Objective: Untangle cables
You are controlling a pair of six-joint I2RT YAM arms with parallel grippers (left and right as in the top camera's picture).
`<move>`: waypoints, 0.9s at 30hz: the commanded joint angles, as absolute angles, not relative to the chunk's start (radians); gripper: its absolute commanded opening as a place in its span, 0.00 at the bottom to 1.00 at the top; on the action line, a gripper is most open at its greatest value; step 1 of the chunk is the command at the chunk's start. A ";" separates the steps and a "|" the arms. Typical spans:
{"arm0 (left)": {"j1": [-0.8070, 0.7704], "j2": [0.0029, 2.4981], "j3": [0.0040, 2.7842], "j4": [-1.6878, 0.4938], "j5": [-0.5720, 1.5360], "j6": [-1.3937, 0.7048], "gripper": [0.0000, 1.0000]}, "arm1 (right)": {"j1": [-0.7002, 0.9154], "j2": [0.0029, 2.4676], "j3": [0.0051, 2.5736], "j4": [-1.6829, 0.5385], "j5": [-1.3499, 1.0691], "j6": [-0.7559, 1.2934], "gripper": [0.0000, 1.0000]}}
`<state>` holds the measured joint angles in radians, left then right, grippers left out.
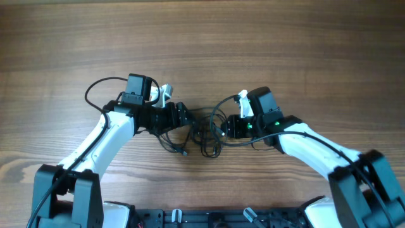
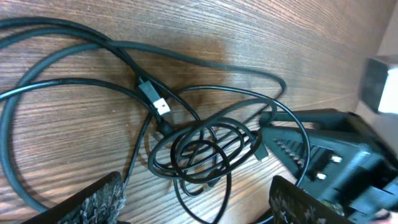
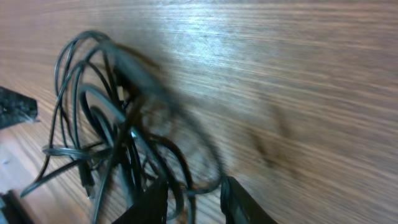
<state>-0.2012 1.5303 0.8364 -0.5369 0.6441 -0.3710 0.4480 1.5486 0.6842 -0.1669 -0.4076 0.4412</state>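
The cables (image 1: 207, 134) lie as a knot of thin dark cords on the wooden table (image 1: 285, 50), between the two arms. In the left wrist view the coil (image 2: 208, 149) sits just ahead of my left gripper (image 2: 196, 186), whose jaws stand wide apart with one loop lying loose between them. A small plug (image 2: 157, 99) points away from the coil. My left gripper (image 1: 183, 119) is at the tangle's left edge and my right gripper (image 1: 223, 128) at its right. In the blurred right wrist view, the right gripper (image 3: 194, 183) is partly open, with cable strands (image 3: 124, 124) crossing the gap.
Thicker black wires loop off each arm, one behind the left wrist (image 1: 95, 92). The right gripper's black body (image 2: 329, 149) shows close by at the right of the left wrist view. Bare wood lies beyond the tangle.
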 commanded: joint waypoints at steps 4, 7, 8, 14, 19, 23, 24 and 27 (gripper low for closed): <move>-0.206 1.520 0.834 -0.534 0.634 -0.351 0.77 | 0.445 1.338 0.736 -0.301 -0.094 0.454 0.36; -0.206 1.520 0.834 -0.533 0.633 -0.351 0.77 | 0.445 1.273 0.736 -0.261 -0.192 0.399 0.47; -0.206 1.521 0.834 -0.533 0.633 -0.351 0.77 | 0.445 1.272 0.736 -0.247 -0.234 0.375 0.48; -0.206 1.521 0.834 -0.533 0.633 -0.351 0.77 | 0.446 1.324 0.732 -0.244 -0.368 0.337 0.47; -0.206 1.521 0.834 -0.533 0.634 -0.351 0.77 | 0.446 1.464 0.732 -0.197 -0.413 0.297 0.47; -0.206 1.521 0.834 -0.535 0.634 -0.351 0.76 | 0.445 1.580 0.732 -0.132 -0.479 0.270 0.46; -0.206 1.521 0.834 -0.535 0.634 -0.351 0.76 | 0.445 1.610 0.732 -0.112 -0.459 0.270 0.43; -0.206 1.521 0.834 -0.535 0.634 -0.351 0.77 | 0.445 1.643 0.732 -0.060 -0.461 0.292 0.41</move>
<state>-0.2012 1.5303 0.8364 -0.5365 0.6399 -0.3710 0.4477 1.6089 0.7155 -0.0895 -0.4370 0.2928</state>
